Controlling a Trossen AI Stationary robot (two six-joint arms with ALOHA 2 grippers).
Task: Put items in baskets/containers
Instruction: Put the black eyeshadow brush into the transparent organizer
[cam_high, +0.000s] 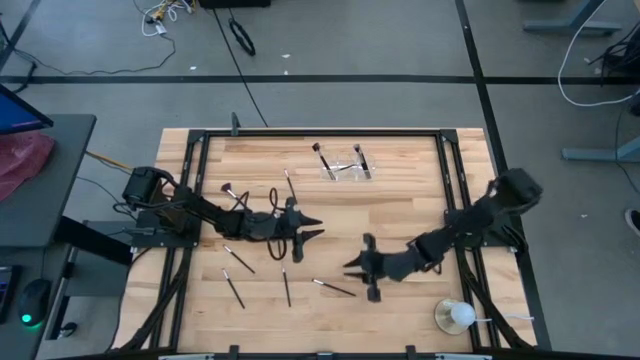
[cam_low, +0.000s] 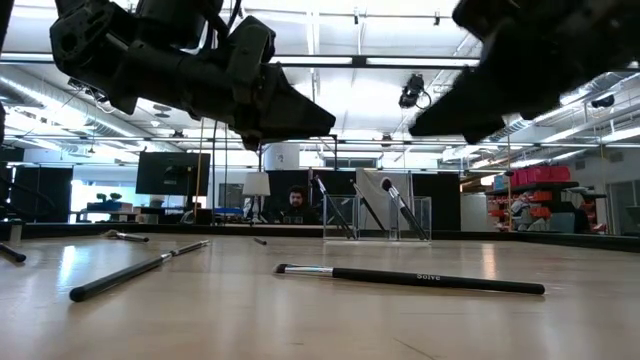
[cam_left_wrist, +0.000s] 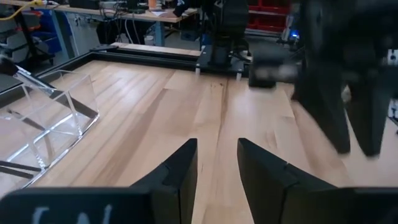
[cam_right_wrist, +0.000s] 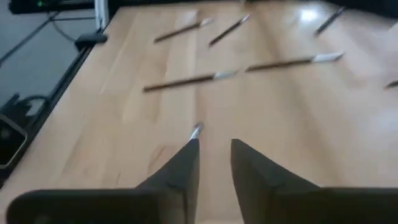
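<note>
My right claw (cam_right_wrist: 214, 155) hangs fingers apart, empty, a brush (cam_right_wrist: 189, 81) lying at twelve o'clock; I'd straddle its handle squarely before closing

A: What sits on the table (cam_high: 400, 215) besides the work?
B: A white ball (cam_high: 460, 316) on a clear round base, at the near right corner.

A: And off the table?
B: A dark desk (cam_high: 45, 180) to the left, with a red bag (cam_high: 22, 162) on it and a blue screen (cam_high: 20, 108) corner beside that. Cables (cam_high: 240, 40) trail over the grey floor (cam_high: 380, 40) beyond the far edge.

A: Anyone in the room?
B: In the low view, a person (cam_low: 297, 205) sits behind the table, near a dark monitor (cam_low: 172, 172).
</note>
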